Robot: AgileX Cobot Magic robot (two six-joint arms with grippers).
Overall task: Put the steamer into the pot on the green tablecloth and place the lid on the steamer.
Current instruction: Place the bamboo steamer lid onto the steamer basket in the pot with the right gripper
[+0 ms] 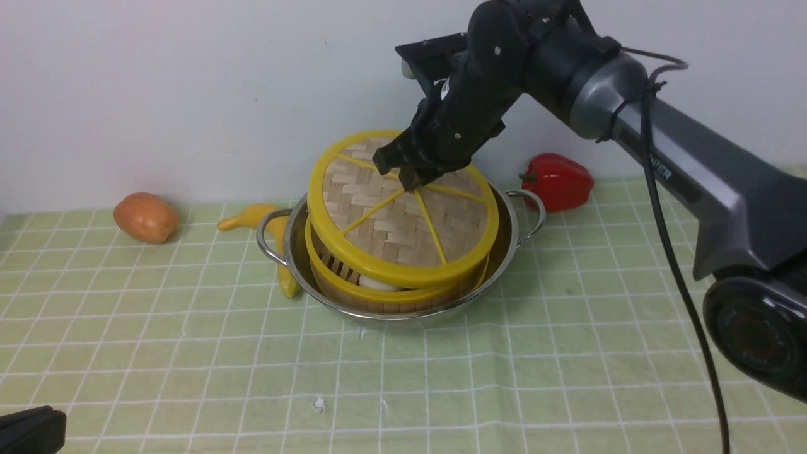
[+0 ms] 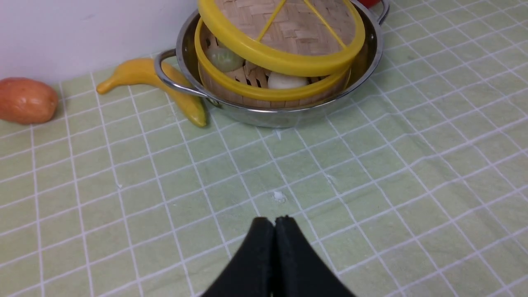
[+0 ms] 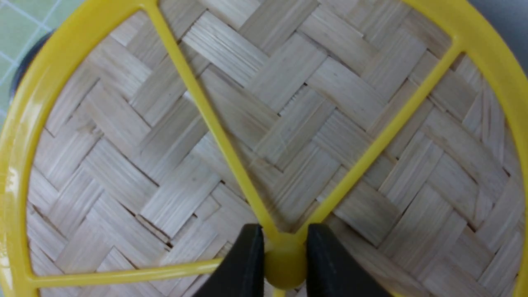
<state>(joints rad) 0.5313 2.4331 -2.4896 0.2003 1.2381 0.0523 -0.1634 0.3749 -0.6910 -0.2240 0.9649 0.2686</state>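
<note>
The shiny pot (image 1: 507, 243) stands on the green tablecloth (image 1: 504, 378), and the steamer (image 1: 391, 297) sits inside it. My right gripper (image 1: 406, 175) is shut on the yellow centre knob of the lid (image 1: 403, 217), holding it tilted over the steamer with its left side raised. In the right wrist view the fingers (image 3: 247, 255) clamp the knob, and the woven lid (image 3: 313, 103) fills the view. Through the gap, the left wrist view shows pale round food (image 2: 284, 80) in the steamer (image 2: 264, 94) under the lid (image 2: 288, 29). My left gripper (image 2: 274, 220) is shut and empty, high over the cloth in front of the pot (image 2: 284, 116).
A yellow banana (image 1: 249, 215) lies against the pot's left handle. An orange-brown potato-like thing (image 1: 145, 217) rests further left by the wall. A red pepper (image 1: 558, 181) lies behind the pot's right handle. A white wall closes the back.
</note>
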